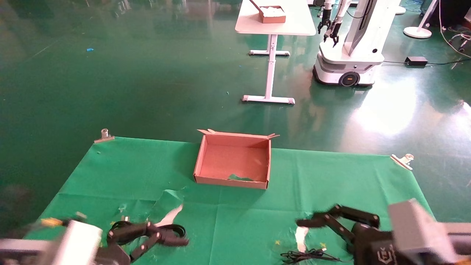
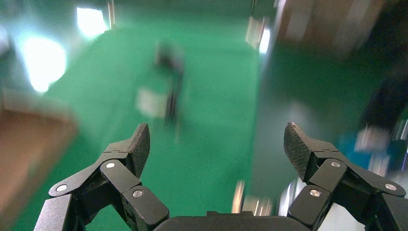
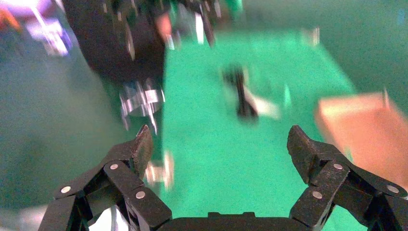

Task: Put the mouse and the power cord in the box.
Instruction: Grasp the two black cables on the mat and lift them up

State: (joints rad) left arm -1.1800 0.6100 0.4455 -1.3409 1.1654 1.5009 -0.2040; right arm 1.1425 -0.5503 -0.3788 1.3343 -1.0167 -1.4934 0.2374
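My left tool (image 1: 162, 237) is low at the lower left of the head view. Its fingers (image 2: 137, 144) are spread wide and hold nothing. It hangs right over the power cord (image 1: 173, 230), a thick black coil lying on the green cloth (image 1: 239, 217) that covers the surface. I cannot tell if the tool touches the cord.

My right tool (image 1: 312, 222) is at the lower right of the head view. Its fingers (image 3: 300, 147) are spread wide too, and it holds nothing. A thin black bundled wire (image 1: 305, 254) lies just below it at the bottom edge of the frame. I cannot make out the mouse itself.

The box (image 1: 232, 180) is one brown cardboard tray. It sits in the middle of the head view, at the far edge of the cloth, well apart from both tools. It has nothing of the task in it. A bit of green shows at its near wall.

I count two metal clips (image 1: 104, 135) holding the far corners of the cloth. Two white torn spots (image 1: 170, 217) show in the cloth near the tools.

I see a pale mark on my right arm, but I cannot read it.

Far back on the green floor stand one white table (image 1: 274, 22) and one other white robot (image 1: 349, 48).
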